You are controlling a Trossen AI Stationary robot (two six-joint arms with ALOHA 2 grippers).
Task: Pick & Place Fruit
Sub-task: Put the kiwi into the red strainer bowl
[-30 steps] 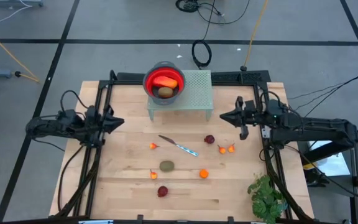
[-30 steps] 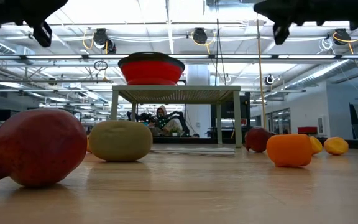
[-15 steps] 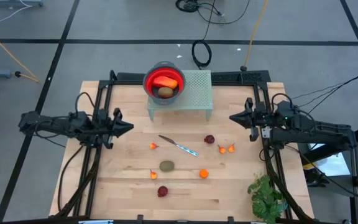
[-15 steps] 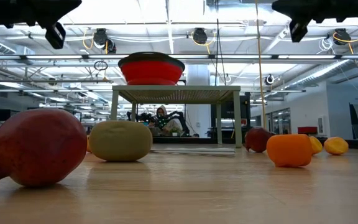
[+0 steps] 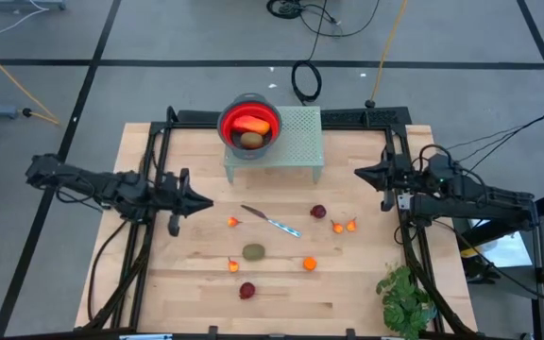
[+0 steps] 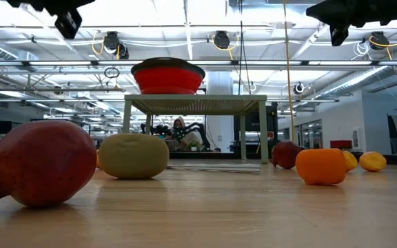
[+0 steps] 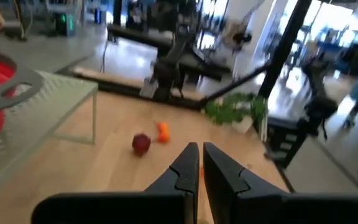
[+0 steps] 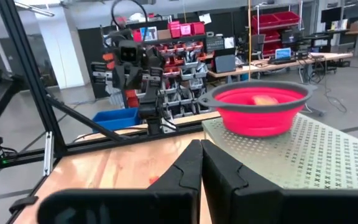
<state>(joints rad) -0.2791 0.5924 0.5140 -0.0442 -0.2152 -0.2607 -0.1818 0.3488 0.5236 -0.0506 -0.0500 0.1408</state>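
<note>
Two dark robot arms hang over the light wooden surface (image 5: 366,283), neither carrying anything. Left gripper (image 5: 204,202) sits above the left side with its fingers pressed together, pointing toward the middle; right gripper (image 5: 359,173) is over the right side, fingers together too. Most of the fruit is loose on the surface: olive-brown oval piece (image 5: 253,251), dark red round piece (image 5: 246,290) near the front, another dark red round one (image 5: 318,211) further right, and a handful of tiny orange pieces (image 5: 309,263) scattered around them. A thin silver knife (image 5: 272,222) lies mid-surface. At the back, a red collapsible bowl (image 5: 227,124) sits on a pale green perforated stand (image 5: 300,132), with a longer red-orange piece (image 5: 250,123) and an olive-brown piece (image 5: 251,140) already inside. Green leafy plant (image 5: 404,297) at the front right corner.
</note>
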